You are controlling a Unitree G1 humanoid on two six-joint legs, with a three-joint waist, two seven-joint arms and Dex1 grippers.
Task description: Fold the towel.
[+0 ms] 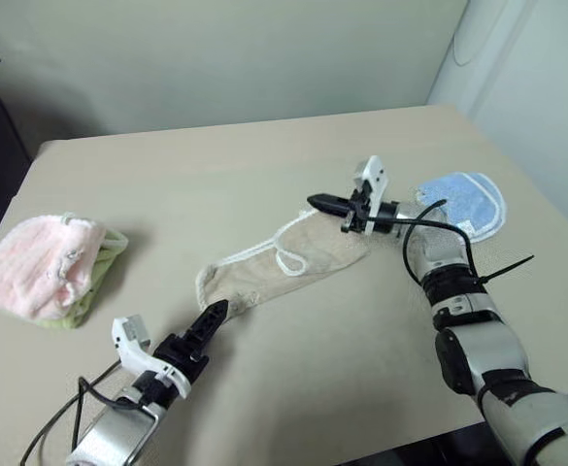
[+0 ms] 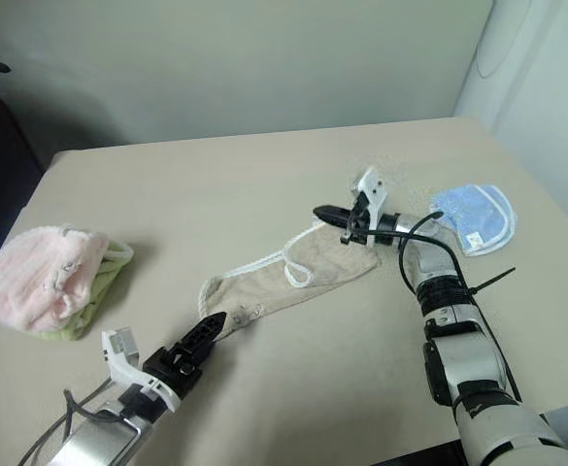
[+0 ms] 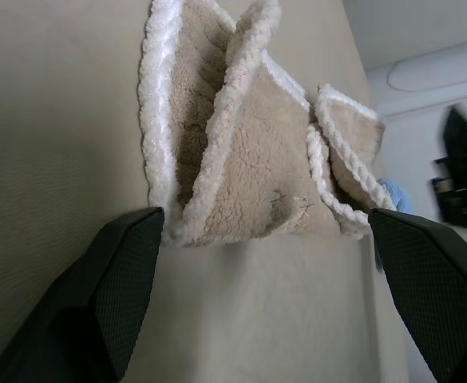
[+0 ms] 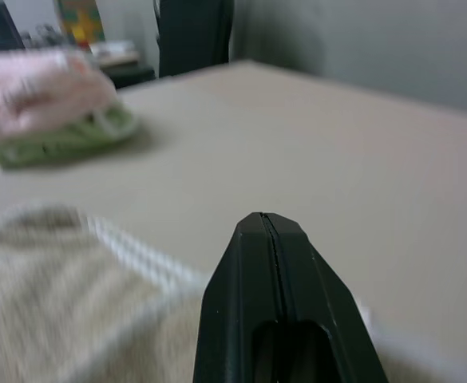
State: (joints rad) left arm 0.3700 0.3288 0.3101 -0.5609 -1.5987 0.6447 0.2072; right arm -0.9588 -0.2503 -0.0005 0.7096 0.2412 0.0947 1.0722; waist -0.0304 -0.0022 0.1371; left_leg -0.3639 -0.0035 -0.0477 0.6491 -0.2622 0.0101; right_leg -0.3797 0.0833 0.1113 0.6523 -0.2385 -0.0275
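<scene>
The beige towel [image 1: 282,264] lies loosely bunched in a long strip near the middle of the tan table [image 1: 216,175], running from near the left gripper up toward the right one. The left gripper [image 3: 265,279] has its jaws spread wide and holds nothing; the left wrist view shows the towel's near end between the two black fingers [image 3: 117,271], with its white corded edging doubled into folds and a small dark stitched mark. The right gripper [image 1: 324,204] hangs above the towel's far end, and the right wrist view shows its fingers pressed together with no cloth between them. A pink cloth [image 1: 36,264] sits on a green one [image 4: 65,142] at the table's left edge; a light blue cloth [image 1: 468,202] lies behind the right arm.
</scene>
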